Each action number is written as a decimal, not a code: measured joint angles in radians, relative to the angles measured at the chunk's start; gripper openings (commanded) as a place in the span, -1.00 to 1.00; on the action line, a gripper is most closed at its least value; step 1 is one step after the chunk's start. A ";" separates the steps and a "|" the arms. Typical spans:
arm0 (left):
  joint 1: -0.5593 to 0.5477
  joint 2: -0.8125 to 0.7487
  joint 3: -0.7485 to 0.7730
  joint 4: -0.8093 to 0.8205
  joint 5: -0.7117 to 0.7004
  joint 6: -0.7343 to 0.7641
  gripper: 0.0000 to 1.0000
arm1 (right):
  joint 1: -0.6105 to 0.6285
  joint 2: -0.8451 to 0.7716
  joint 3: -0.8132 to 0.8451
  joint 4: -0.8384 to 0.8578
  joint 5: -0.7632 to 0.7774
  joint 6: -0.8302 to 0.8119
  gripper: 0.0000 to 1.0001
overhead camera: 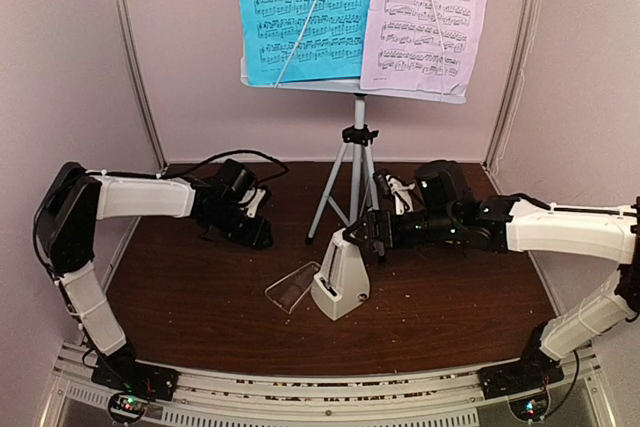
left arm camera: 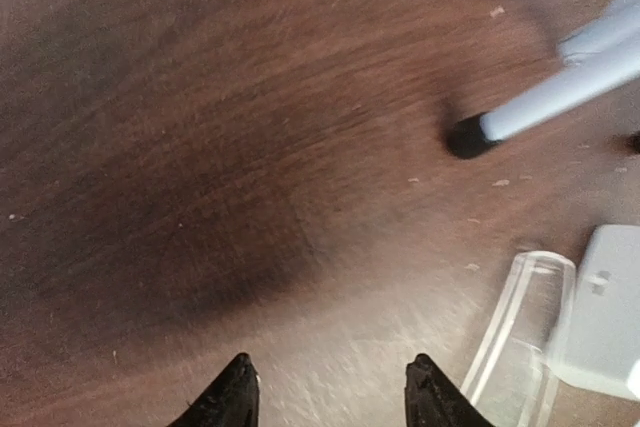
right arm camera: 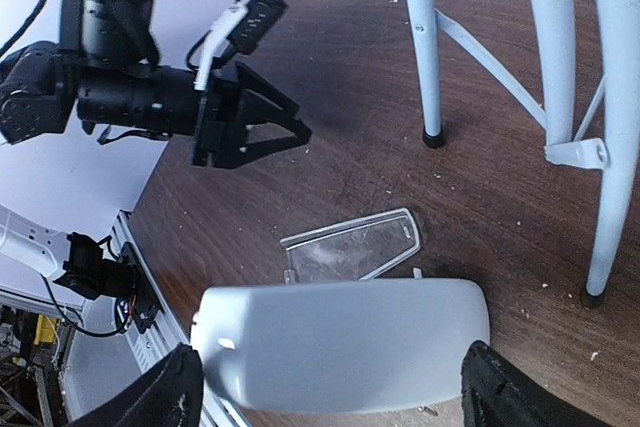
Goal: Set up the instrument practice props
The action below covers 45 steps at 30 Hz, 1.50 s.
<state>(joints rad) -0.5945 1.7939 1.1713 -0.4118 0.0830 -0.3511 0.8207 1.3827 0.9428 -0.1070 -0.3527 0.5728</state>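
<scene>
Cream plastic marks the nearest prop: the small pyramid metronome [overhead camera: 340, 282] stands upright on its base on the dark wooden tabletop [overhead camera: 200, 297], in front of the stand. Touching its left side, a clear plastic cover [overhead camera: 293, 287] lies flat, most likely the metronome's front panel taken off so the pendulum can swing.

The right gripper [right arm camera: 335, 377] reaches over the metronome from the right. Its own camera shows the black fingers [right arm camera: 175, 392] spread wide, one on each side of the cream body. Whether they press on it I cannot tell, though the metronome looks able to stand unaided.

Further left, the left gripper [left arm camera: 335, 392] hovers low over bare wood with its fingers apart and nothing between them. It seems to be on the move.

Behind both, the grey tripod legs [overhead camera: 355, 187] splay for balance and carry the pale music-stand desk [overhead camera: 400, 90]. On it the cyan music sheet [overhead camera: 300, 7] and the lilac music sheet [overhead camera: 430, 17] lean side by side, each pinned by a thin wire arm.

Only the overhead view shows the sheets. The left wrist view shows a black rubber tripod foot [left arm camera: 465, 137] planted on the wood. The right wrist view looks across at the left gripper, confirming that it is empty.
</scene>
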 measured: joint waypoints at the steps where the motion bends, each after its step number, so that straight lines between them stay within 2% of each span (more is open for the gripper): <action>1: 0.000 -0.042 -0.029 0.017 0.011 0.001 0.03 | 0.002 -0.018 -0.003 -0.024 0.010 -0.001 0.74; 5: -0.005 -0.214 -0.137 0.119 0.076 0.017 -0.06 | 0.004 -0.114 -0.072 -0.076 0.039 0.000 0.64; 8: -0.021 -0.258 -0.174 0.200 0.119 0.028 -0.16 | 0.004 -0.166 -0.161 -0.092 0.051 0.006 0.47; 14: -0.098 -0.222 -0.203 0.301 0.172 0.028 -0.27 | 0.007 -0.122 -0.274 -0.094 0.059 0.040 0.04; 20: -0.166 -0.142 -0.195 0.366 0.190 0.018 -0.38 | 0.020 -0.001 -0.276 -0.026 0.057 0.058 -0.16; 26: -0.228 -0.085 -0.193 0.390 0.190 0.009 -0.45 | 0.021 0.079 -0.254 0.014 0.054 0.062 -0.24; 39: -0.294 -0.114 -0.270 0.474 0.184 -0.013 -0.50 | 0.006 0.177 -0.139 0.019 0.055 0.055 -0.27; 42: -0.311 -0.128 -0.285 0.492 0.191 -0.014 -0.50 | -0.019 0.188 -0.113 0.014 0.058 0.043 -0.19; 45: -0.323 -0.137 -0.286 0.495 0.190 -0.013 -0.50 | -0.043 0.187 -0.092 0.017 0.056 0.018 0.01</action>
<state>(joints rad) -0.9176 1.6573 0.8856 0.0830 0.2733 -0.3645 0.7780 1.5700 0.8513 -0.0902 -0.2962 0.5911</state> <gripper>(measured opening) 0.250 0.424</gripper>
